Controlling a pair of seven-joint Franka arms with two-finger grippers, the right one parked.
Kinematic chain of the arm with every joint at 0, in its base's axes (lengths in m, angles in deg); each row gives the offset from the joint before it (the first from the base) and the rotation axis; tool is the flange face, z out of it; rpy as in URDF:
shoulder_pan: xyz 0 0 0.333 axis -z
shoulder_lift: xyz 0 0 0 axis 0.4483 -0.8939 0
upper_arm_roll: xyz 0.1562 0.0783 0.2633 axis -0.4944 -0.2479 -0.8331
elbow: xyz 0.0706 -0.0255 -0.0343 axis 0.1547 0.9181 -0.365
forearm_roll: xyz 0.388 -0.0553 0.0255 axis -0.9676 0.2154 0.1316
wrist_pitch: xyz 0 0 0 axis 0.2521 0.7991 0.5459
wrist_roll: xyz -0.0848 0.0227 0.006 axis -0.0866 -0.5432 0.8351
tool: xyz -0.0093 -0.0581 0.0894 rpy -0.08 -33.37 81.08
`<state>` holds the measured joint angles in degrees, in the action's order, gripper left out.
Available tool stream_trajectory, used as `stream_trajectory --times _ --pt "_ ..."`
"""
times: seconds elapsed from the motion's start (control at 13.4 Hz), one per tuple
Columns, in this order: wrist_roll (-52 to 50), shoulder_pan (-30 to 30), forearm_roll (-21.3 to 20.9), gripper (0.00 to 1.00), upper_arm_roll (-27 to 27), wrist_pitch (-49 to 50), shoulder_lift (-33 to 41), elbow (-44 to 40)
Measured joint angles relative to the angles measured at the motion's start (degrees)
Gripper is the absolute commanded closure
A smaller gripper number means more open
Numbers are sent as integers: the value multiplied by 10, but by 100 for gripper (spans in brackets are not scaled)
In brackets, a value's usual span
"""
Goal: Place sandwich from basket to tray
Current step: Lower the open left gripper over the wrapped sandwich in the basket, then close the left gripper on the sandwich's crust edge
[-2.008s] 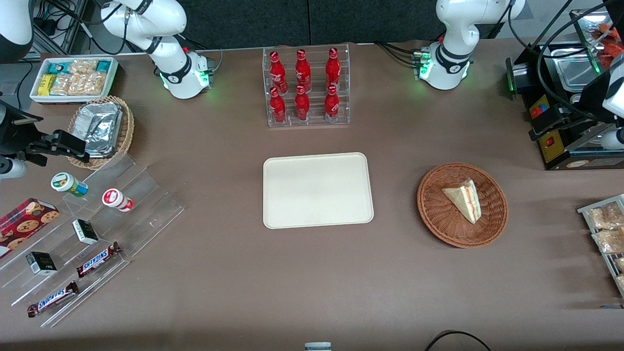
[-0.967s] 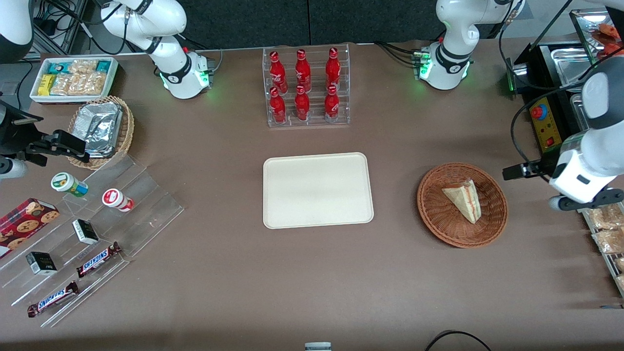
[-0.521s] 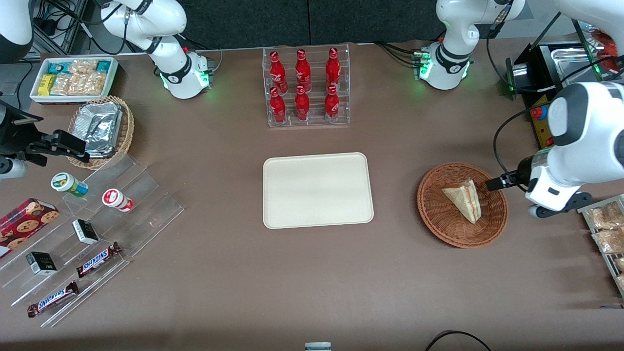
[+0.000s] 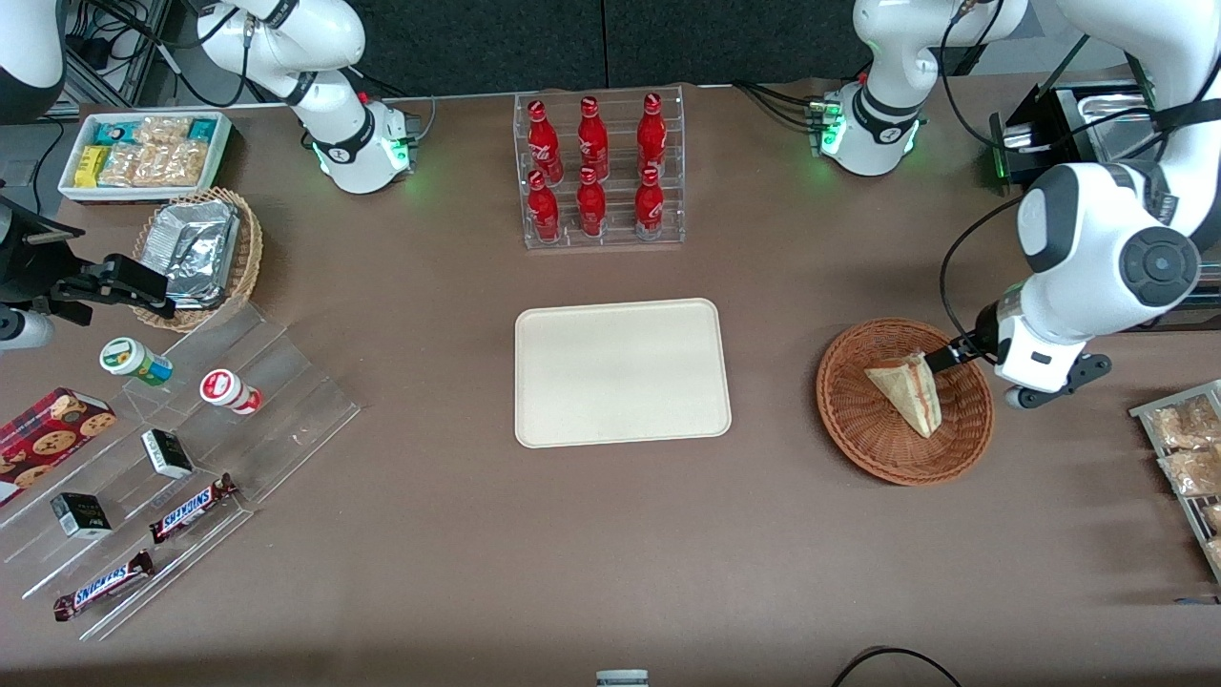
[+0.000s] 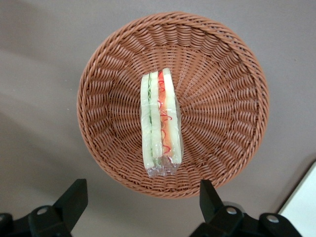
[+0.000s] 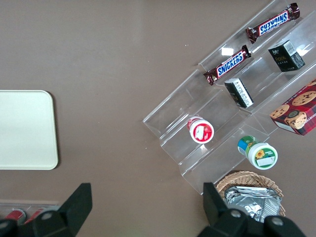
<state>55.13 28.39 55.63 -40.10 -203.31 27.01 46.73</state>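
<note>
Partly hidden or cut off
The hand (image 5: pixel 140 200) is cut by the picture's edge; the tray (image 5: pixel 303 205) shows one corner only.

A clear rack (image 4: pixel 601 172) of six red bottles (image 4: pixel 591 202) stands on the brown table (image 4: pixel 458 534), farther from the front camera than most else. Toward the parked arm's end sit a white bin of snack packets (image 4: pixel 143 153), a tan wicker basket with foil packets (image 4: pixel 202 250), and a clear stepped stand (image 4: pixel 191 448) holding two Snickers bars (image 4: pixel 191 507), two small jars (image 4: pixel 229 391), dark boxes (image 4: pixel 167 452) and a cookie box (image 4: pixel 48 434).
</note>
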Motion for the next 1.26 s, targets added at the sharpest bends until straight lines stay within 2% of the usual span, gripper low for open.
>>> stream_trajectory --times 0.45,1.26 --pt "-37 17 0 0 1 -112 -1 73" --pt "-83 17 0 0 0 -192 -53 81"
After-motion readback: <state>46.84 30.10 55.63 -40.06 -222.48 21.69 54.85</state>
